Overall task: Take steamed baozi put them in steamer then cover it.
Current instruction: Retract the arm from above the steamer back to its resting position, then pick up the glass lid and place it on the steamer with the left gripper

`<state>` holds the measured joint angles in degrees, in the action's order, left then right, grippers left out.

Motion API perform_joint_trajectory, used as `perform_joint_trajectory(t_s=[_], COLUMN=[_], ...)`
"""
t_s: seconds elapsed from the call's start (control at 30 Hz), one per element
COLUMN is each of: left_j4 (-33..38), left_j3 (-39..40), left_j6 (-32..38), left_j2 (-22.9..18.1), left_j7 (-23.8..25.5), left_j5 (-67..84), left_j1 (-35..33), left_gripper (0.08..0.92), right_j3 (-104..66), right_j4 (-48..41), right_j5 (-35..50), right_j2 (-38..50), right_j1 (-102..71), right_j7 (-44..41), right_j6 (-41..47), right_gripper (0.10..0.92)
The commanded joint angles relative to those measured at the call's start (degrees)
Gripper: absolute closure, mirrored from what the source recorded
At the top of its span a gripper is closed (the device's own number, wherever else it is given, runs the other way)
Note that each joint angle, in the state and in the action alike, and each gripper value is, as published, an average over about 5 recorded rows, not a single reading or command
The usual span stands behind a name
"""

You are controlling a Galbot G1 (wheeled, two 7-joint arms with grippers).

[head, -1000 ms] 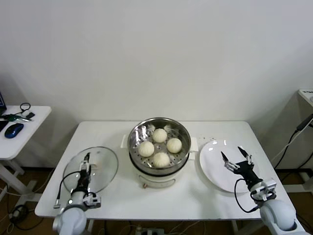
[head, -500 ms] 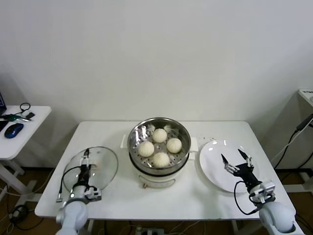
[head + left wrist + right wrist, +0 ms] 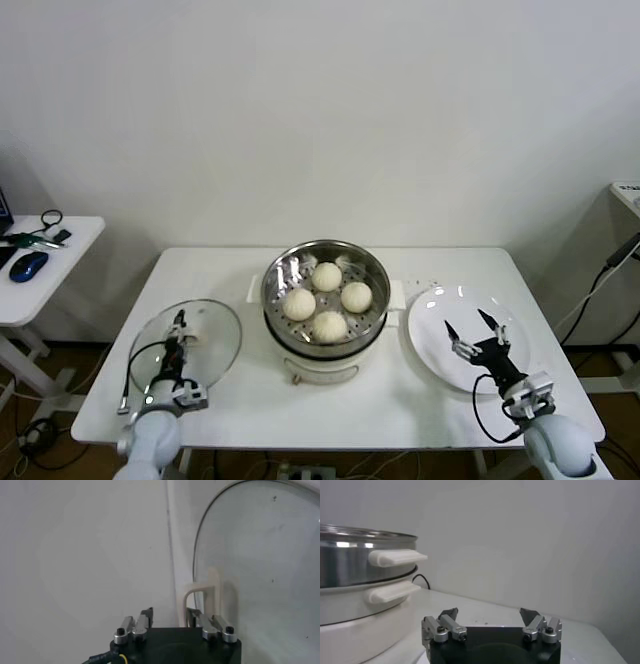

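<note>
A plain white wall backs a white rectangular counter [image 3: 250, 400], with a small side table carrying a dark computer mouse [image 3: 28, 266] off to the far left.

On the counter's left part lies the round clear glass cover with a metal rim [image 3: 187, 345], its flat cream-white handle [image 3: 199, 596] standing up from the glass. The left gripper [image 3: 176, 330] sits right at that handle; in the left wrist view its fingers [image 3: 141, 625] are parted and straddle the handle without pinching it, but it is closing, holding nothing yet.

In the middle stands the round shiny stainless-steel steamer on its white electric pot base [image 3: 325, 262], and all 4 smooth white steamed baozi [image 3: 328, 298] rest on its perforated floor. The steamer has no cover on it.

To the right, a flat white plate [image 3: 432, 330] lies bare beside the steamer. The right gripper [image 3: 472, 335] hovers above it, fingers spread wide and carrying nothing, apparently idle.

Judging from this, loading is finished and the covering step is in hand. The next move calls for the left gripper to clench on the cream-white handle, lift the cover clear of the counter, carry it rightward above the steamer, centre it over the rim and lower it level so the metal rim seats evenly.
</note>
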<state>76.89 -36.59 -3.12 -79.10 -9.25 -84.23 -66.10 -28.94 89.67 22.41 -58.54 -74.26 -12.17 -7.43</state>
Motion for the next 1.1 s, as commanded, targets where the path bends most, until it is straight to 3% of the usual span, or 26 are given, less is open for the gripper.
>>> perform_joint_trajectory(t_s=[0.03, 0.3, 0.4, 0.7, 1.1], left_j4=[-0.91, 1.48, 4.45, 19.71, 40.14], left_j3=[0.13, 0.44, 0.59, 0.38, 2.23], left_j6=[0.25, 0.21, 0.01, -3.34, -17.95], left_j2=[0.18, 0.82, 1.43, 4.26, 9.46], left_j7=[-0.26, -0.01, 0.22, 2.17, 3.37], left_j5=[1.28, 2.58, 4.16, 9.44, 11.1], left_j1=[0.35, -0.4, -1.82, -9.83, -20.19], left_gripper=[0.562, 0.795, 0.845, 0.85, 0.85], right_j3=[0.21, 0.1, 0.14, 0.17, 0.08], right_j4=[-0.59, -1.05, -1.19, -1.5, -1.95], right_j5=[-0.68, -1.08, -1.23, -1.36, -1.77], right_j2=[-0.27, -0.34, -0.46, -0.44, 0.33], right_j1=[0.24, 0.42, 0.51, 0.98, 1.87], right_j7=[-0.68, -0.75, -0.77, -0.76, -1.31], right_j6=[-0.18, -0.46, -0.58, -0.72, -0.59], right_gripper=[0.203, 0.203, 0.203, 0.203, 0.203])
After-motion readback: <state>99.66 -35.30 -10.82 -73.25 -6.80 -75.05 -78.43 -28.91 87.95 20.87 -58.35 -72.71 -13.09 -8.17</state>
